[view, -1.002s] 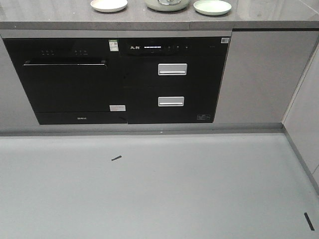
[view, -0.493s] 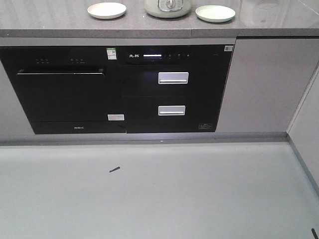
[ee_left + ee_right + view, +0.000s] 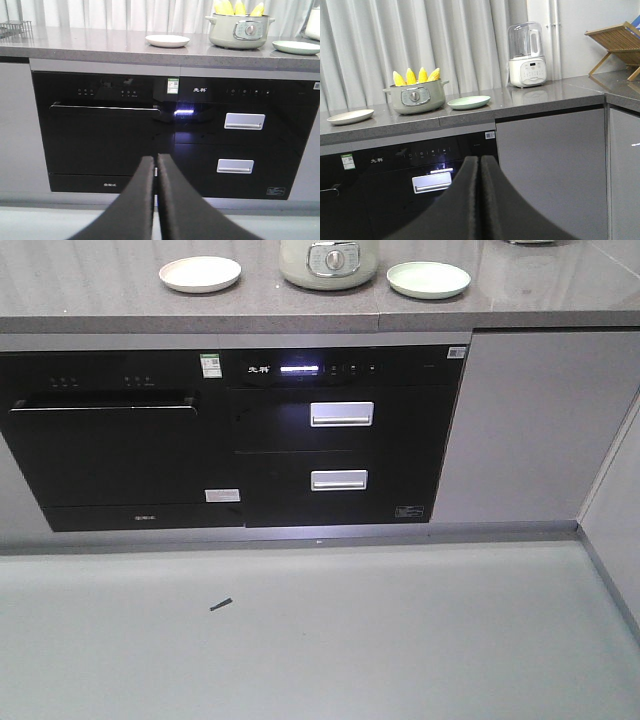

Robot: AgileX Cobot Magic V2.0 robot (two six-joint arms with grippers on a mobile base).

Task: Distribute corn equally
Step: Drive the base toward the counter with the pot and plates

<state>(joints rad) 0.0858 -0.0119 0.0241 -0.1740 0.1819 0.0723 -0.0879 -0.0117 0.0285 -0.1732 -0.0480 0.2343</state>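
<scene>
Exterior front-facing | pot (image 3: pixel 329 262) lower than before | left pincer (image 3: pixel 155 161), right pincer (image 3: pixel 480 161) together

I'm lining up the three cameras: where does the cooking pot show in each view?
Front-facing: pot at top centre, its top cut off by the frame.
Left wrist: pot at top right, corn sticking out.
Right wrist: pot left of centre, with corn.
Shared landmark: green plate just right of the pot in every view.
</scene>
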